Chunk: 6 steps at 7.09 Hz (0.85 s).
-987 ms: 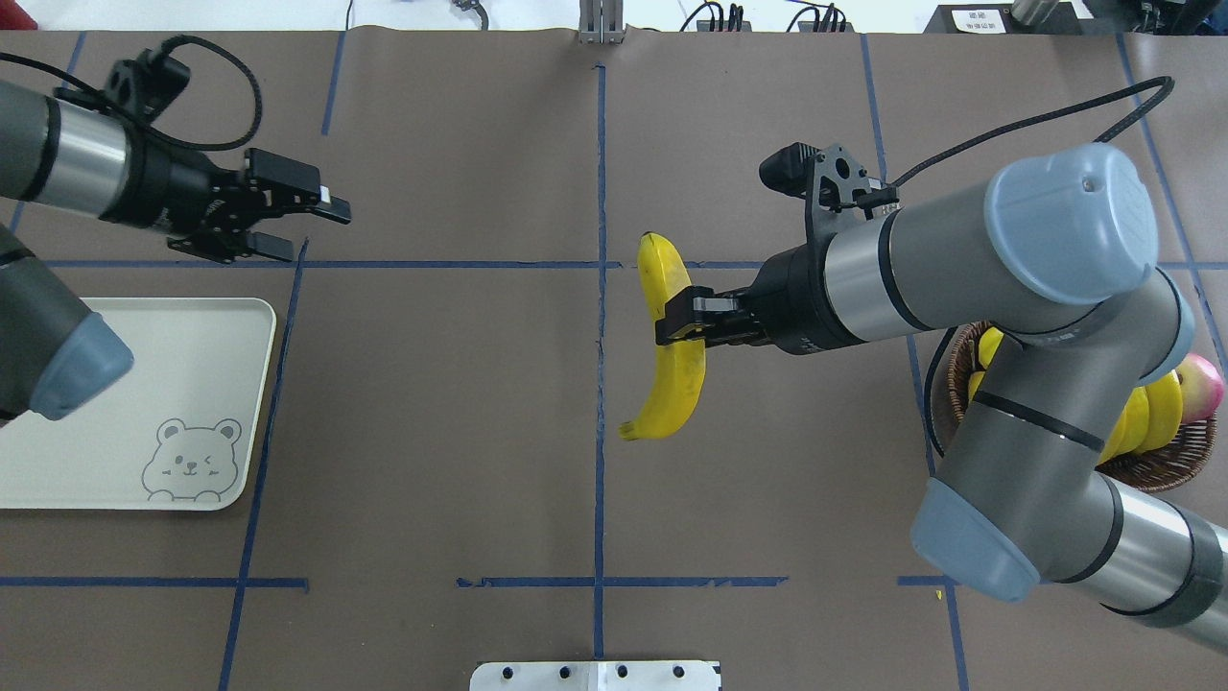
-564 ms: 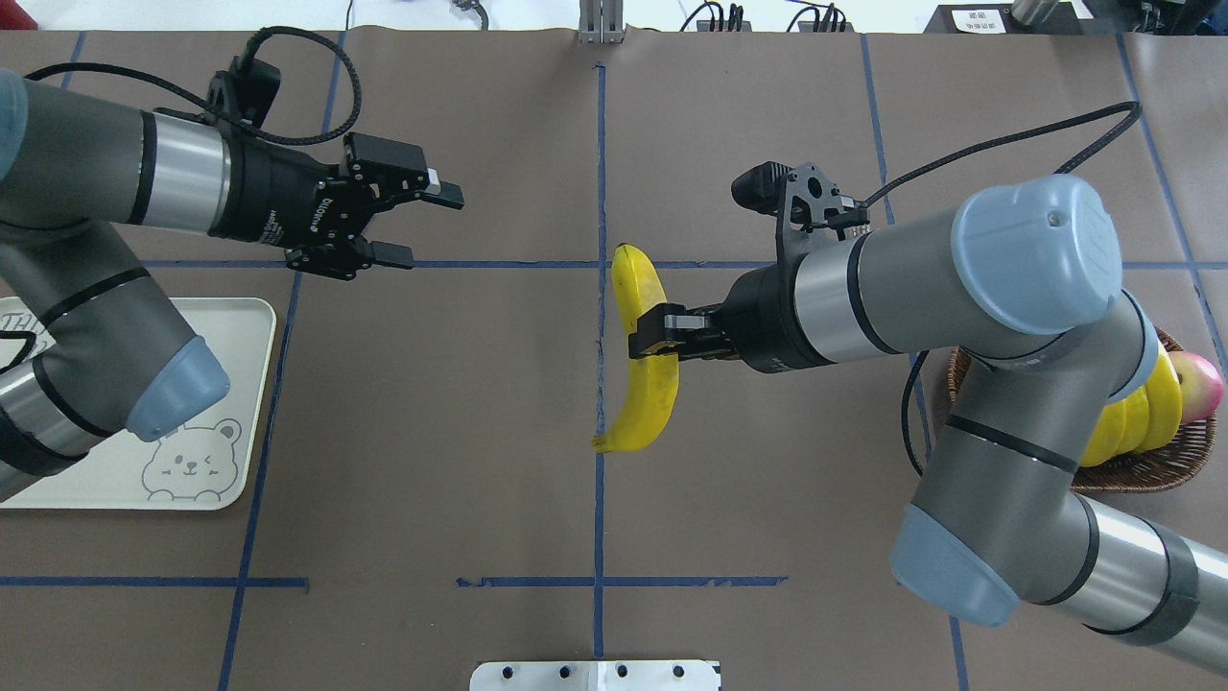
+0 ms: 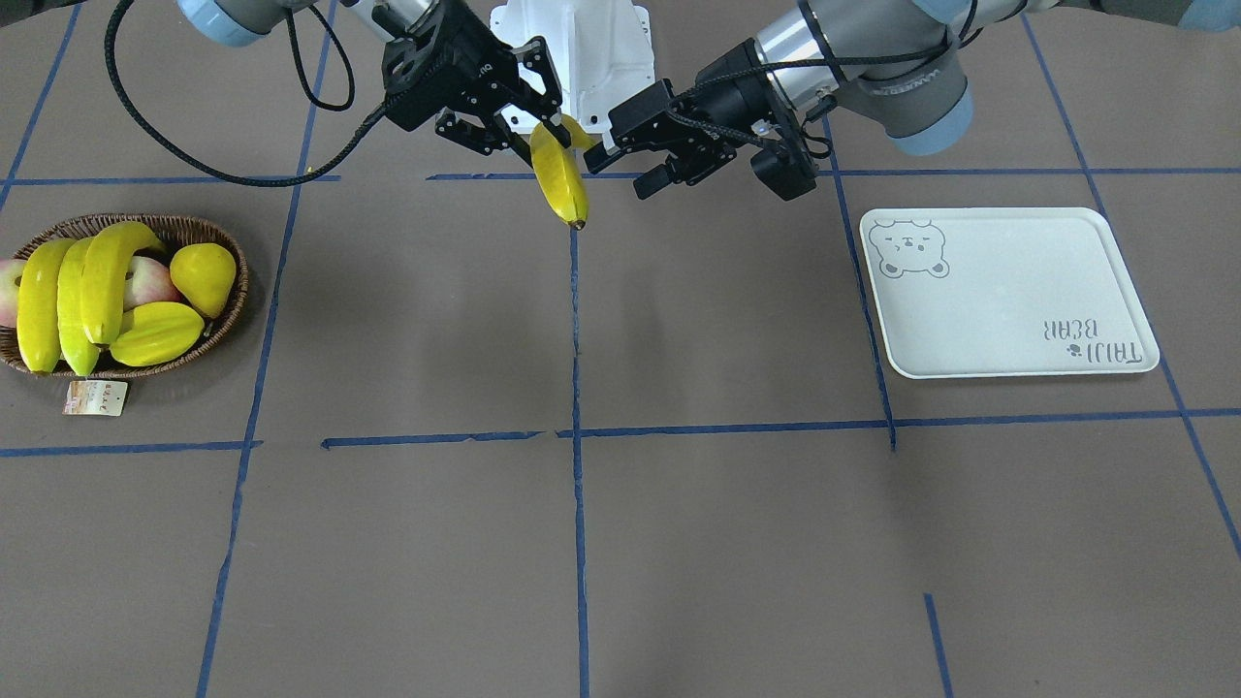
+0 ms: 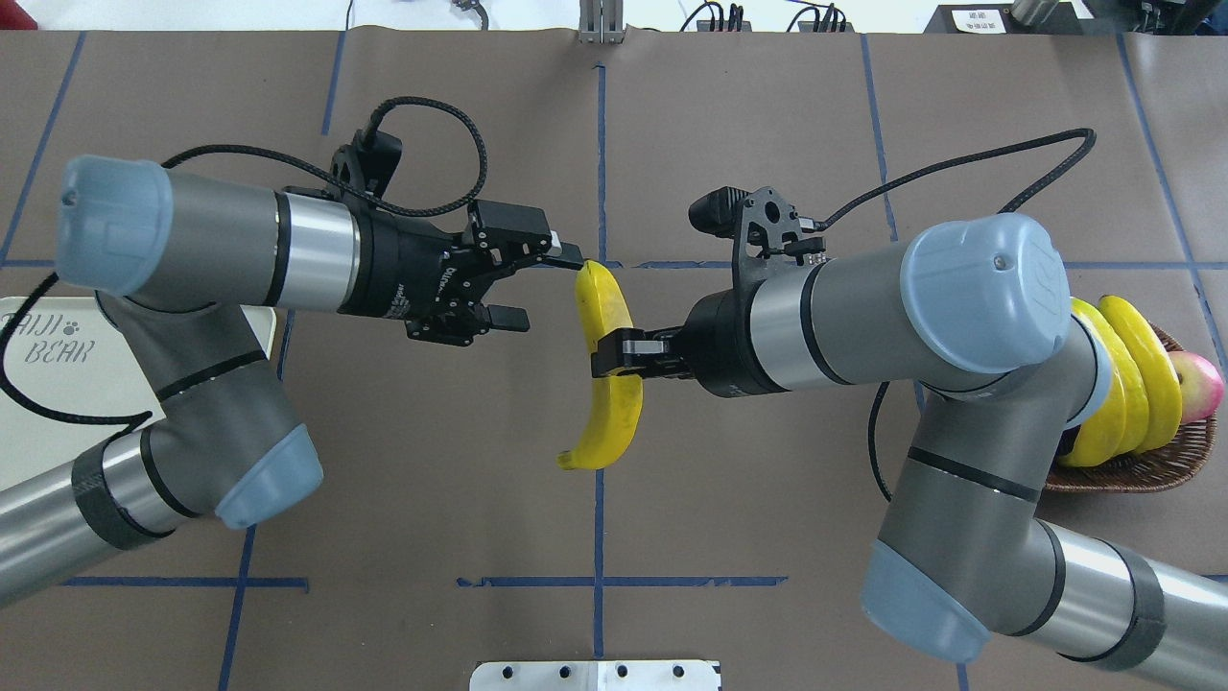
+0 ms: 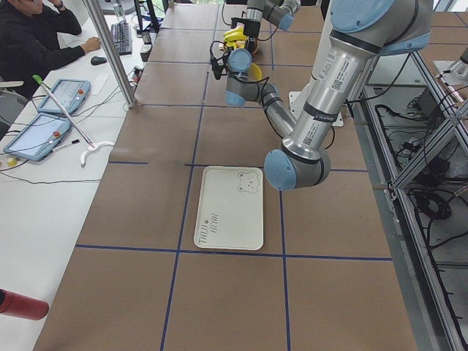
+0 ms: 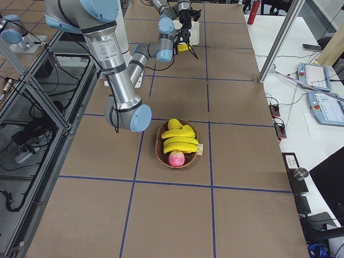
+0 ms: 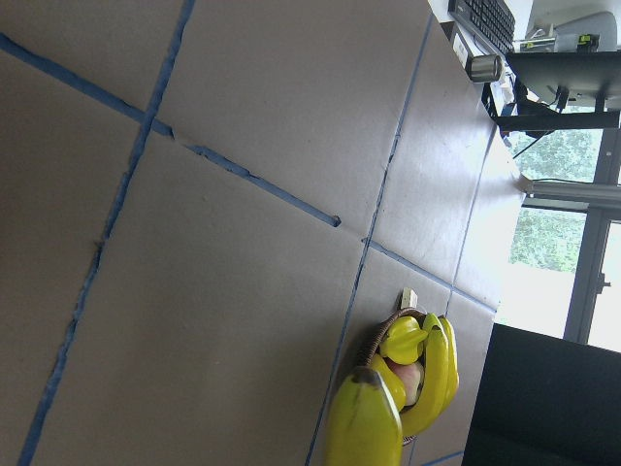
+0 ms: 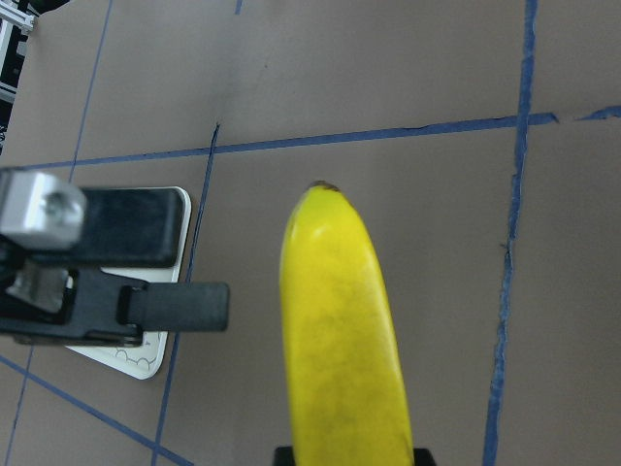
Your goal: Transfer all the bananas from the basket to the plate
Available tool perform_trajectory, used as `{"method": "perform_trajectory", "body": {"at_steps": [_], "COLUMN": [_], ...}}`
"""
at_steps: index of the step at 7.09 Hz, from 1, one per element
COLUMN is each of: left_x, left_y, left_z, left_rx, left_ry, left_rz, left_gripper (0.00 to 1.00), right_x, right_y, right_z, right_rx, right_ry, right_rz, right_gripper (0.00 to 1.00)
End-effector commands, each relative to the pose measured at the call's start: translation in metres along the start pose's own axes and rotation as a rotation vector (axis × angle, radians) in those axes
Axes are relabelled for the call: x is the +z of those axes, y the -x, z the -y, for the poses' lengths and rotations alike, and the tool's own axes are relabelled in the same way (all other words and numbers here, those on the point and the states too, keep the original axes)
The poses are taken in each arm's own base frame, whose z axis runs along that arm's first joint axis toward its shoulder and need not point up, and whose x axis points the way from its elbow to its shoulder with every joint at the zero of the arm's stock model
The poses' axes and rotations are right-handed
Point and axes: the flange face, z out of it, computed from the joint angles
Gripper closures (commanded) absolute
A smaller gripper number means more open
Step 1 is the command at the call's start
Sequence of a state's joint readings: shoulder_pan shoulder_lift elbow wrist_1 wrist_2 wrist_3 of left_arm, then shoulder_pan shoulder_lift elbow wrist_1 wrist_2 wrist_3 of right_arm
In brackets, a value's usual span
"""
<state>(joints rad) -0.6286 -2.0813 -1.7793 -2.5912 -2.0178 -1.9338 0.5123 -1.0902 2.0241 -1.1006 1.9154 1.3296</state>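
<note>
My right gripper (image 4: pixel 615 354) is shut on the middle of one banana (image 4: pixel 614 422), held in the air over the table's centre line. The same banana (image 3: pixel 562 184) hangs lengthwise in the front view and fills the right wrist view (image 8: pixel 340 330). My left gripper (image 4: pixel 539 288) is open just left of the banana's far end, its fingers (image 8: pixel 179 306) apart from the fruit. Three more bananas (image 3: pixel 58 291) lie in the wicker basket (image 3: pixel 229 254) on the robot's right. The plate (image 3: pixel 1008 291) on the robot's left holds nothing; the left arm covers part of the plate (image 4: pixel 38 384).
The basket also holds a pear (image 3: pixel 204 271), a star fruit (image 3: pixel 160 332) and apples (image 3: pixel 145 281); a paper tag (image 3: pixel 95 397) lies beside it. Blue tape lines cross the brown table. A person (image 5: pixel 36 36) sits at a side desk with tablets.
My left arm has swung from above the plate to the centre, its open gripper now beside the banana. The right arm has carried the banana slightly leftward.
</note>
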Motion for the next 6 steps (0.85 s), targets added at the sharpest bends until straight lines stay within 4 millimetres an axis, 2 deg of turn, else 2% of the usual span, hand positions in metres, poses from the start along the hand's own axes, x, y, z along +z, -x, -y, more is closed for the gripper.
{"method": "perform_trajectory", "body": {"at_steps": [1, 3, 4, 5, 6], "left_x": [0.0298, 0.0321, 0.0320, 0.0321, 0.0321], "left_y": [0.0043, 0.0033, 0.0040, 0.0041, 0.0051], "left_z": [-0.0256, -0.0268, -0.0262, -0.0261, -0.0257], "left_rx": [-0.011, -0.011, -0.012, -0.012, -0.013], "left_ry": [-0.024, -0.024, -0.029, -0.029, -0.030], "left_rz": [-0.019, -0.021, -0.021, -0.020, -0.017], "left_gripper": [0.04, 0.09, 0.17, 0.30, 0.58], "right_x": [0.0024, 0.0022, 0.0026, 0.0019, 0.0019], "right_y": [0.0033, 0.0039, 0.0042, 0.0046, 0.0046], "right_z": [-0.0026, -0.0034, -0.0042, -0.0044, -0.0044], "right_rx": [-0.004, -0.004, -0.005, -0.005, -0.005], "right_ry": [0.004, 0.005, 0.008, 0.008, 0.008], "right_rz": [0.005, 0.006, 0.007, 0.008, 0.008], "right_gripper": [0.99, 0.99, 0.99, 0.99, 0.99]}}
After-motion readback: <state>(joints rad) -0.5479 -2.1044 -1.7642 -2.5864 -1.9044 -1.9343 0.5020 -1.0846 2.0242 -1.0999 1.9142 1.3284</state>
